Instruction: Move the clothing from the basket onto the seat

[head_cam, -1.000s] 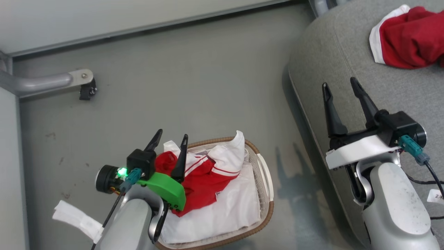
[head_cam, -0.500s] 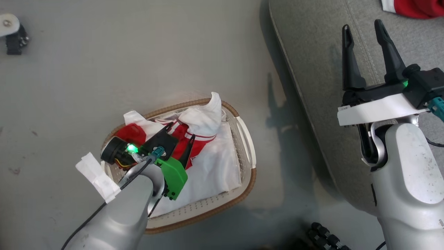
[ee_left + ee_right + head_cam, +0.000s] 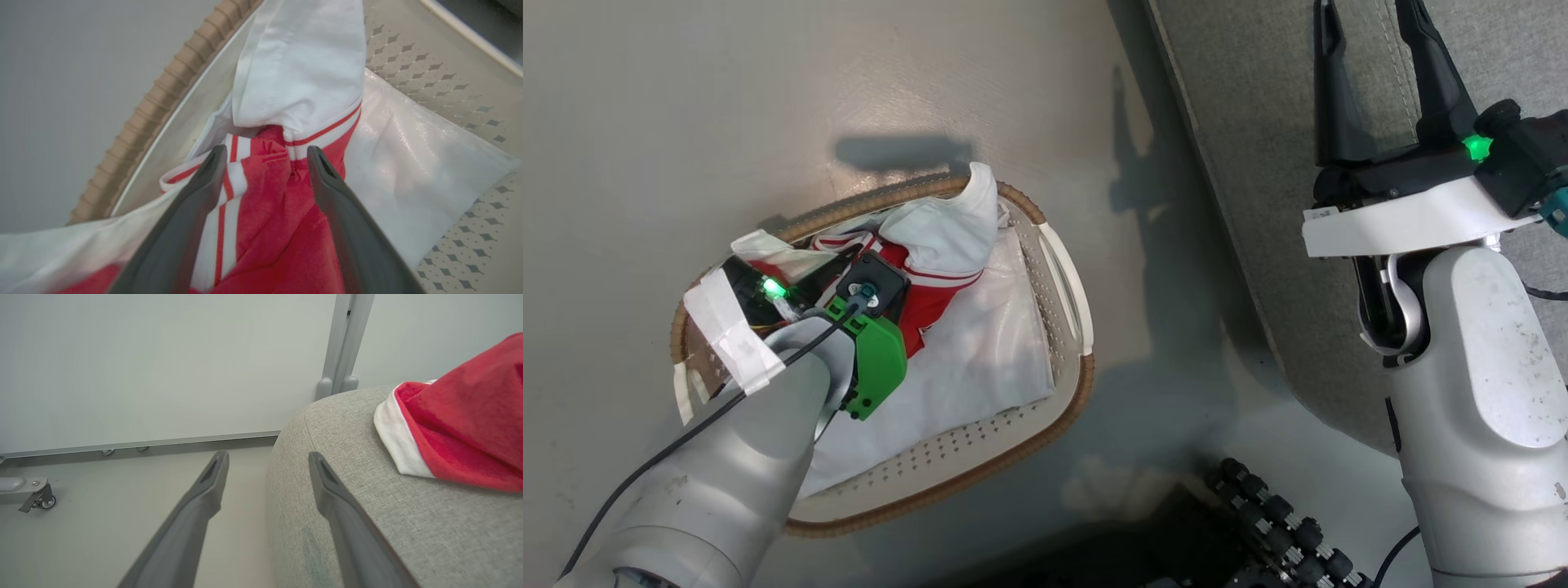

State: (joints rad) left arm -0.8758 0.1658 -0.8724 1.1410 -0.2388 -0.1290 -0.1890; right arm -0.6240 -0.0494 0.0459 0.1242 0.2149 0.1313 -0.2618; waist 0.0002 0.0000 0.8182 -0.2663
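The seat [image 3: 1258, 122] holds one red garment [image 3: 470, 428], the basket [image 3: 964, 445] the striped garment [image 3: 282, 212], so I judge the second pickup in hand: my left gripper [image 3: 266, 152] straddles its red fold, fingers [image 3: 192, 204] spread, needing to sink and close; my right gripper [image 3: 1368, 16] hangs parted, empty, over the seat.

A smooth grey floor [image 3: 768, 82] meets a pale wall [image 3: 163, 355]. A small caster [image 3: 43, 502] stands near the wall. A grey post [image 3: 347, 339] rises farther along.
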